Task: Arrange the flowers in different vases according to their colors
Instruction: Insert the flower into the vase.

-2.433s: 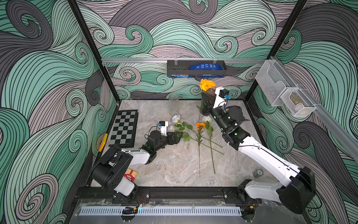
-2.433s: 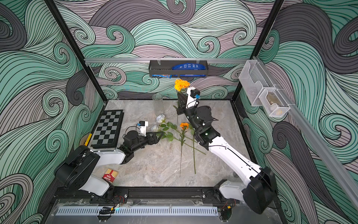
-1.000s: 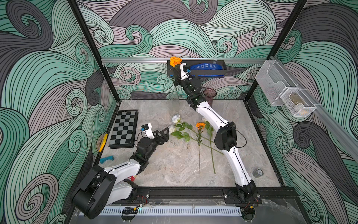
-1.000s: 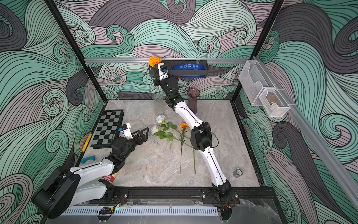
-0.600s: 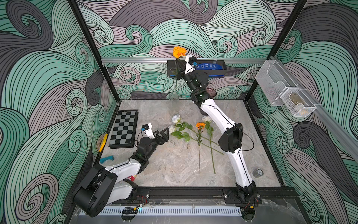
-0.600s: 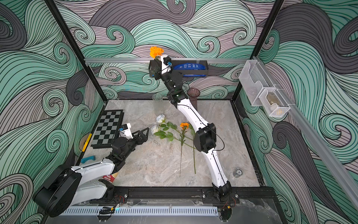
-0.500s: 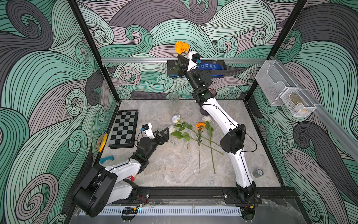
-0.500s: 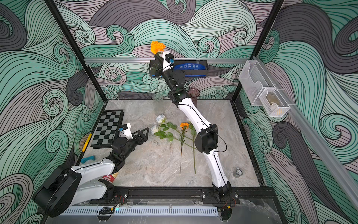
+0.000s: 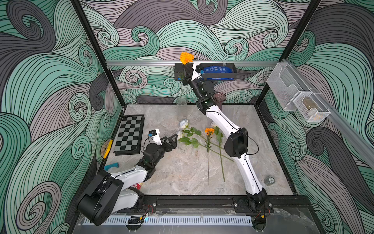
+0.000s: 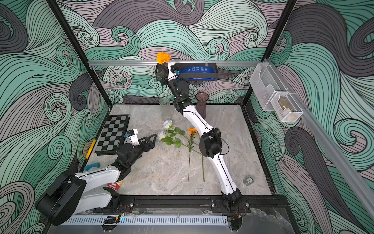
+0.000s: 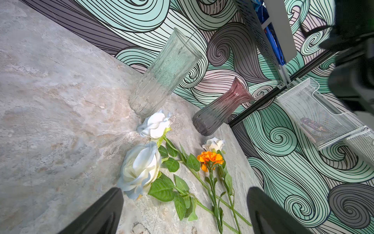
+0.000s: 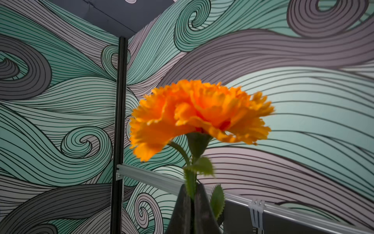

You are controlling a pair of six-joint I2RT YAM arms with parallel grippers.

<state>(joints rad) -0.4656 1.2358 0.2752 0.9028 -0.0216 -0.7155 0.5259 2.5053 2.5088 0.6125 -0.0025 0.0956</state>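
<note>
Since half a second ago the right gripper (image 9: 186,71) has sunk a little, bringing its bloom lower in front of the back wall. Its jaws are pinched tight on the green stem of the held orange flower (image 12: 200,117), just under the ruffled head, which stands upright above the fingertips. From the grip the thin stem hangs straight down toward the clear vase (image 9: 181,107). In the left wrist view the stem's tip seems to have just entered the vase mouth, though the line is too fine to be sure. The purple vase (image 9: 219,99) stands upright, just beside the clear one at the back of the marble table (image 9: 182,172), and is partly hidden behind the right arm in a top view. The left gripper (image 9: 172,139) sits low over the table with its jaws spread wide and nothing between them, close to the nearest white rose (image 11: 141,168). A second white rose (image 11: 154,125) lies near the foot of the clear vase, and a third white rose (image 11: 214,144) lies near the purple one. The other orange flower (image 9: 209,130) lies flat among their crossed stems and green leaves. A chessboard (image 9: 129,134) lies at the table's left edge.
</note>
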